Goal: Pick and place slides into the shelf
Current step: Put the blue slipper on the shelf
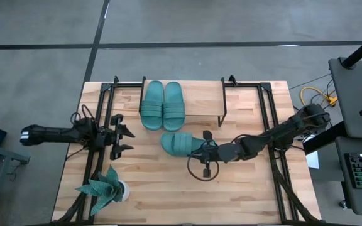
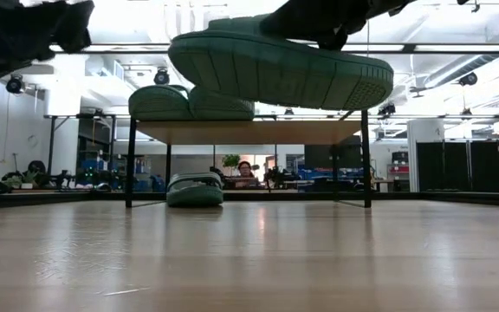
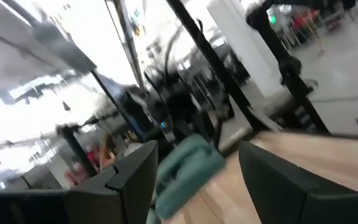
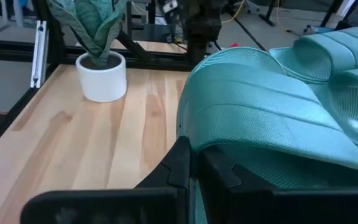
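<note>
The table (image 1: 244, 182) is a light wood plank top with black frames along its sides, standing on a grey concrete floor (image 1: 36, 56). The low view looks into a large bright hall with white ceiling beams, and a person (image 2: 246, 172) sits far behind. Four teal slides show in all. Two slides (image 1: 162, 105) lie side by side on the shelf (image 1: 200, 100), a third slide (image 2: 195, 189) sits on the table under it, and a fourth slide (image 1: 180, 144) is lifted clear of the table just in front of the shelf. The right gripper (image 1: 203, 152) is clenched on that fourth slide's edge. The left gripper (image 1: 126, 134) hangs released, fingers apart, near the table's left side. One teal plant in a white pot (image 1: 105, 189) stands at the front left corner.
</note>
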Tool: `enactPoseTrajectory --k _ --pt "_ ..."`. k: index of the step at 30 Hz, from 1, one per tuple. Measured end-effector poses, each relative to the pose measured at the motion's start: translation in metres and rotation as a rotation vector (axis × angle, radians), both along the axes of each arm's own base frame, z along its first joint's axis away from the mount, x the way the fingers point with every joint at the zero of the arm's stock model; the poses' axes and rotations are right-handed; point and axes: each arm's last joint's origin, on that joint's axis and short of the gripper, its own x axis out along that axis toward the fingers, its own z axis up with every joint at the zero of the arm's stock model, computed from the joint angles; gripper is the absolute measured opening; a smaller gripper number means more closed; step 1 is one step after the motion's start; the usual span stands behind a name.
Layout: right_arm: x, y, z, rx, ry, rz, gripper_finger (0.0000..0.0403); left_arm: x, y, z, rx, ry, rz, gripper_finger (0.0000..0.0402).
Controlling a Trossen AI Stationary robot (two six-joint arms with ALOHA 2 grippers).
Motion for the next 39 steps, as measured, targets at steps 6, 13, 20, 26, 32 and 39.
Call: enactPoseTrajectory --k 6,13,20,26,32,39 --pt "0.000 0.000 0.000 0.000 -0.001 0.002 0.0011 0.007 -0.002 0.008 -0.002 -0.080 -0.035 0.0211" --pt "-0.002 -0.001 0.001 -0.005 0.012 0.001 0.0011 0.023 -0.002 0.012 0.011 -0.061 -0.031 0.0211" --pt "-0.005 -0.001 0.006 0.018 0.012 0.002 0.0011 0.043 -0.009 0.007 0.193 -0.053 -0.035 0.0211" --pt "-0.009 -0.002 0.014 0.031 -0.007 0.005 0.0011 0.052 -0.013 0.001 0.249 -0.072 -0.032 0.0211" --pt "-0.011 -0.002 0.018 0.048 -0.014 0.022 0.0011 0.070 -0.012 0.005 0.258 -0.050 0.030 0.0211" --pt "-0.012 -0.001 0.017 0.069 -0.003 0.045 0.0011 0.093 -0.012 0.010 0.246 -0.005 0.102 0.0211"
